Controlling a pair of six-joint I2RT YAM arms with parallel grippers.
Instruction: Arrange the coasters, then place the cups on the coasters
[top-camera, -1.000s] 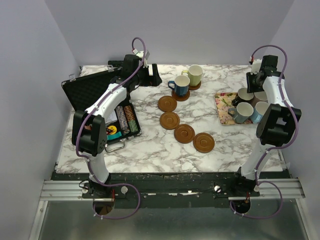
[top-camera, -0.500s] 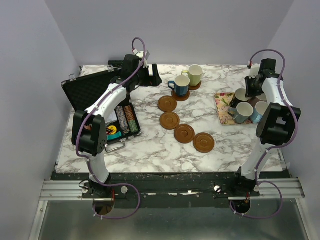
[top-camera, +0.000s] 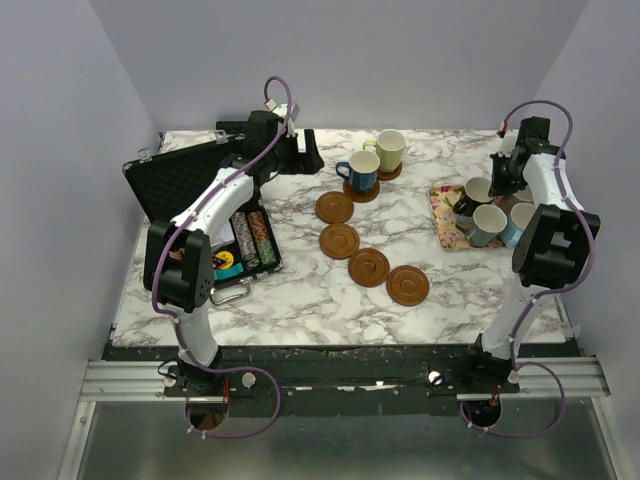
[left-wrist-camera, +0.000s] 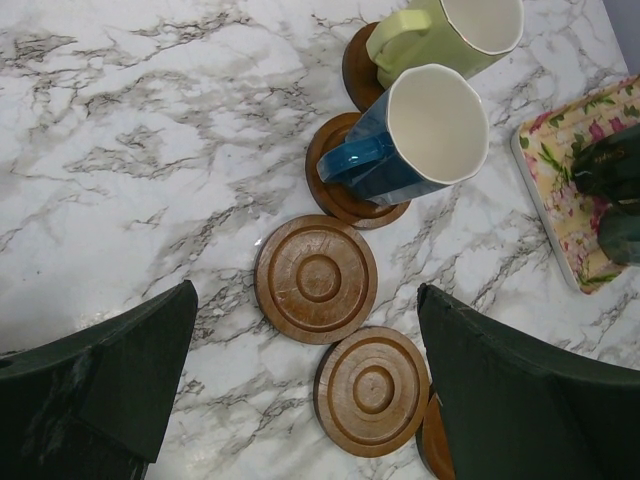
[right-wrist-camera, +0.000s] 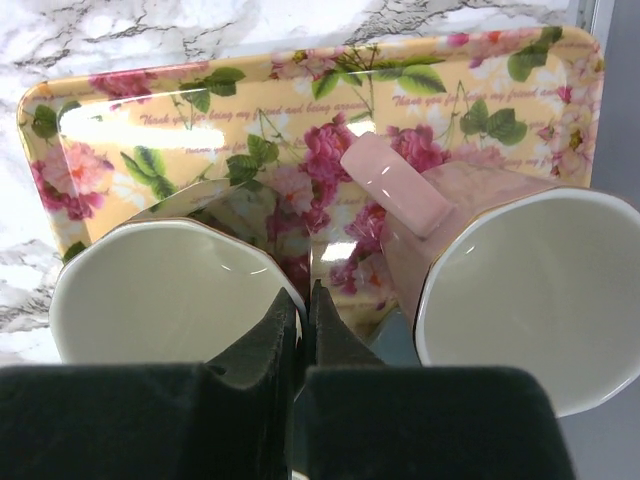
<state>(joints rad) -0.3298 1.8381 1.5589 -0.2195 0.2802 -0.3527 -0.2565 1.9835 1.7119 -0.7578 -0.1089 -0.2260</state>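
Several bare coasters run in a diagonal row from one (top-camera: 335, 207) to another (top-camera: 407, 285); two show below my left wrist (left-wrist-camera: 317, 278) (left-wrist-camera: 373, 388). A dark blue cup (top-camera: 358, 170) (left-wrist-camera: 420, 135) and a yellow-green cup (top-camera: 389, 150) (left-wrist-camera: 450, 30) each stand on a coaster. My left gripper (top-camera: 310, 150) (left-wrist-camera: 305, 395) hangs open above the row, holding nothing. On the floral tray (right-wrist-camera: 200, 130), my right gripper (top-camera: 497, 182) (right-wrist-camera: 302, 300) is shut on the rim of the black cup (top-camera: 476, 192) (right-wrist-camera: 170, 290), beside the pink cup (right-wrist-camera: 530, 290). Grey (top-camera: 487, 224) and light blue (top-camera: 520, 222) cups stand nearer on the tray.
An open black case (top-camera: 180, 180) with rows of poker chips (top-camera: 255, 238) lies at the left of the marble table (top-camera: 300, 290). The floral tray (top-camera: 443, 200) sits near the table's right edge. Grey walls close in three sides.
My right gripper has dropped towards the cups on the tray and its jaws have closed on the black cup's rim. The left arm and the coasters have not moved.
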